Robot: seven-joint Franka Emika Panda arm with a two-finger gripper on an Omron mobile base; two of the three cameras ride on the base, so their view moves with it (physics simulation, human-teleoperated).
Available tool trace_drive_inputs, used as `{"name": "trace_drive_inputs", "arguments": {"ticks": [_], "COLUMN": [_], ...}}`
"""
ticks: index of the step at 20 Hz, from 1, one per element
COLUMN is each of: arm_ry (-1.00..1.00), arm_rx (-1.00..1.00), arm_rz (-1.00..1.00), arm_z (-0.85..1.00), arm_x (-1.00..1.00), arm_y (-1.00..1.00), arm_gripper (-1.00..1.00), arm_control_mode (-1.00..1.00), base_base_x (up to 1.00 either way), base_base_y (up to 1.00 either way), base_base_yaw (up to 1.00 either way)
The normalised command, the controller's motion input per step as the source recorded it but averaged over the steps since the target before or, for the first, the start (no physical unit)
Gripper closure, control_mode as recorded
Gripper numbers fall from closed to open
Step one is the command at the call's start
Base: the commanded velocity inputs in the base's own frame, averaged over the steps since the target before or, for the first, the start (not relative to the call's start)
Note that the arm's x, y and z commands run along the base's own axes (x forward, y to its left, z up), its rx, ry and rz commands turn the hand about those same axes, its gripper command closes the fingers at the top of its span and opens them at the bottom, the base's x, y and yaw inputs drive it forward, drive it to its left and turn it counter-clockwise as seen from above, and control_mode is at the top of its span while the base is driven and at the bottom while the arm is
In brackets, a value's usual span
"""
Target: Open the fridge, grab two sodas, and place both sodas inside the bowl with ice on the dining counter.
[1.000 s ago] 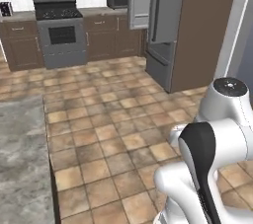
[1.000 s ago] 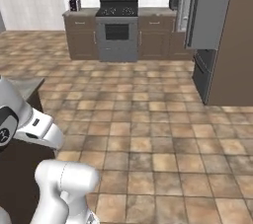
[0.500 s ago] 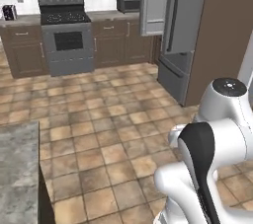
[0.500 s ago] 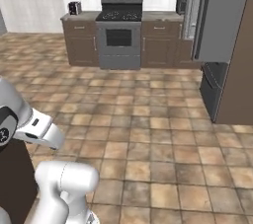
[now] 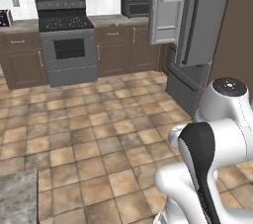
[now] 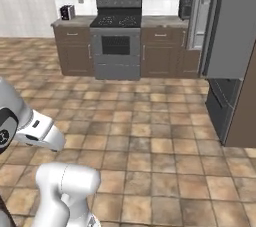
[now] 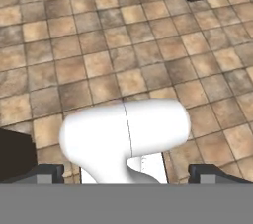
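The grey fridge [image 5: 205,18] stands at the upper right, its left door [image 5: 165,6] swung open so the white inner shelves show; it is also at the right in the right base view [image 6: 230,26]. A corner of the marble dining counter [image 5: 17,198] shows at the lower left. My gripper [image 7: 126,173] hangs over the tiled floor, open, with nothing between its fingertips [image 7: 49,172]. The arm is folded close over the base. The sodas, the bowl and the ice are out of view.
A grey stove [image 5: 66,40] sits among brown cabinets along the back wall, with a toaster oven on the counter beside the fridge and a small toaster [image 5: 5,18] at the far left. Open tiled floor [image 5: 99,134] lies between me and the fridge.
The whole picture has shifted: the base has driven toward the kitchen wall, so the fridge looms larger and the marble counter has slid down to the left. The gripper stays open.
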Motion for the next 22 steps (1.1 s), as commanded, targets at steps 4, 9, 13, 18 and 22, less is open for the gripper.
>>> {"name": "trace_drive_inputs", "arguments": {"ticks": [4, 9, 13, 18, 22], "arm_ry": [0.00, 0.00, 0.00, 0.00, 0.00], "arm_rx": [0.00, 0.00, 0.00, 0.00, 0.00], "arm_rz": [0.00, 0.00, 0.00, 0.00, 0.00], "arm_z": [0.00, 0.00, 0.00, 0.00, 0.00], "arm_x": [0.00, 0.00, 0.00, 0.00, 0.00], "arm_y": [0.00, 0.00, 0.00, 0.00, 0.00], "arm_gripper": [-1.00, -1.00, -1.00, -1.00, -1.00], "arm_control_mode": [1.00, 1.00, 1.00, 1.00, 1.00], "base_base_x": [0.97, 0.90, 0.84, 0.81, 0.79], "base_base_y": [0.03, 0.00, 0.00, 0.01, 0.15], "base_base_yaw": [-0.11, -0.20, -0.31, -0.36, -0.38]}}
